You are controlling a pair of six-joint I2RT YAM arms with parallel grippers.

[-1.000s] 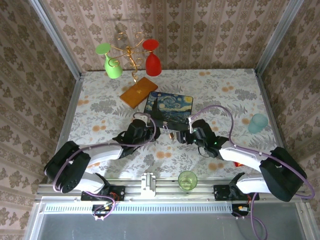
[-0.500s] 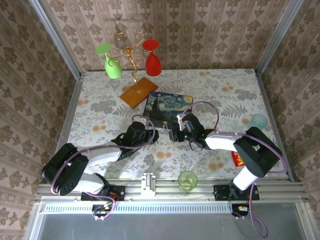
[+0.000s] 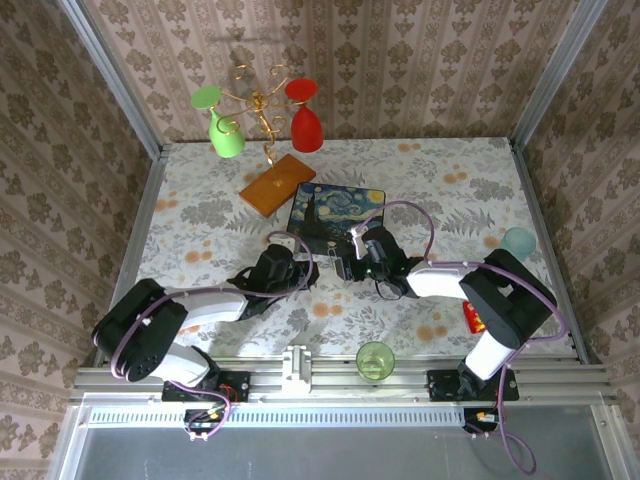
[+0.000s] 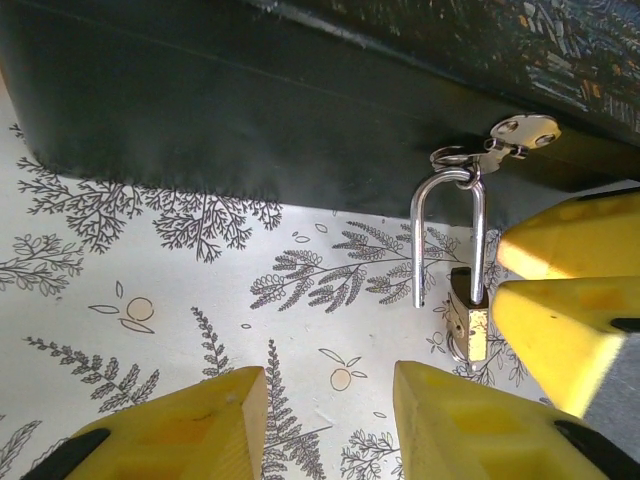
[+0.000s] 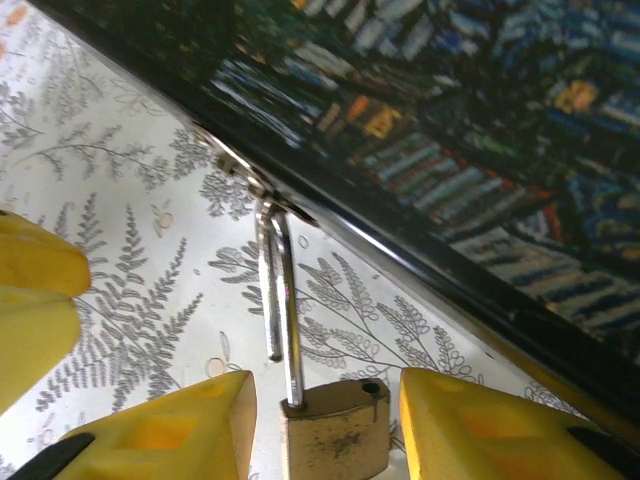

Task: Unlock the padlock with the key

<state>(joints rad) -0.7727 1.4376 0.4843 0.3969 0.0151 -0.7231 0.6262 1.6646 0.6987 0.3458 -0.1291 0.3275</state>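
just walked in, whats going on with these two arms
Two robot arms are working on a small brass padlock beside the starry-night box. The right gripper has its fingers either side of the lock body; whether it is pinching yet is unclear. The left gripper hovers open next to it, holding nothing. The box's metal latch sits atop the shackle, one leg of which looks free of the body.

left arm (image 3: 212, 301) and right arm (image 3: 442, 281) low, stretched forward | left fingers (image 4: 190, 425) apart, empty | right fingers (image 5: 490, 425) flanking padlock (image 5: 335, 432), contact unclear
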